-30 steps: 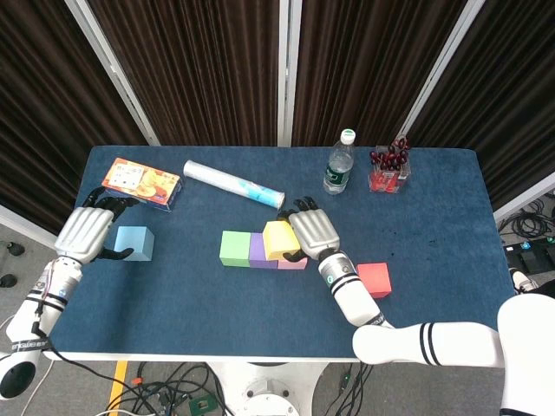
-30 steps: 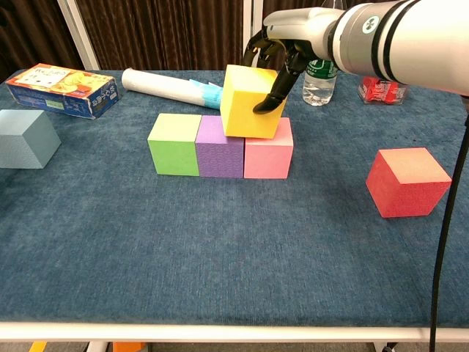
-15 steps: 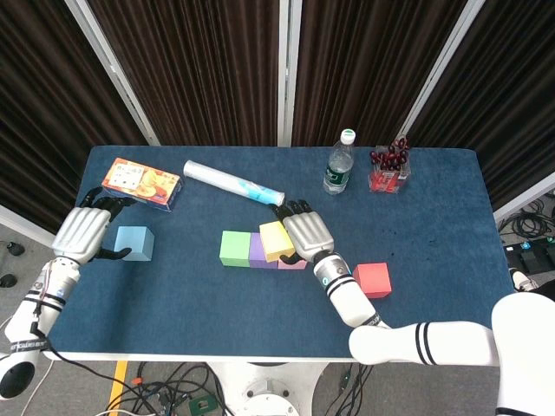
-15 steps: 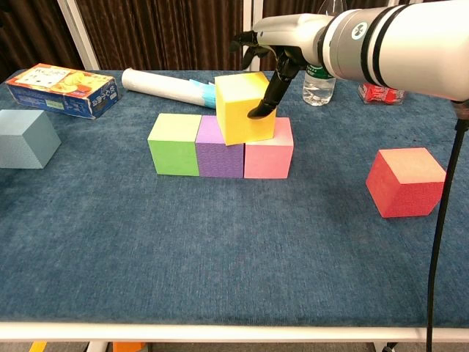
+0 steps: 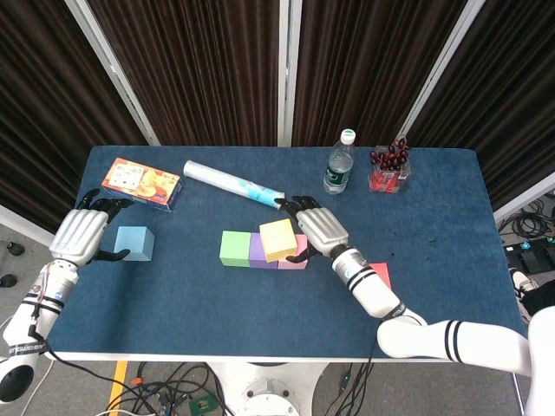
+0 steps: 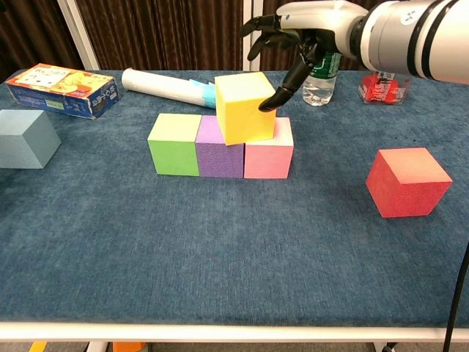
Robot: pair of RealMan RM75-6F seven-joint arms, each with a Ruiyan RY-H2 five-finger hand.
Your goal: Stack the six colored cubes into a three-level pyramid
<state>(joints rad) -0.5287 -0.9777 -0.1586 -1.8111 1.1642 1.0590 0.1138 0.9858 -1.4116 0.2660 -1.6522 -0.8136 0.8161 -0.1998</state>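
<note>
Right hand [image 6: 293, 44] spread — touching yellow cube [image 6: 245, 107]

Yellow cube [image 5: 278, 239] atop purple [image 5: 257, 250], pink cubes [image 5: 297, 257].

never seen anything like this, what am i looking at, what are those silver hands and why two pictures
It is a two-armed robot at a table, steered remotely by a person. One picture looks down from its head, the other forward from its chest. Its right hand hangs open just right of the yellow cube, which sits on the purple cube and pink cube, beside the green cube. The left hand hovers near the blue cube. A red cube waits alone. A box, tube, water bottle and pen holder lie behind.
</note>
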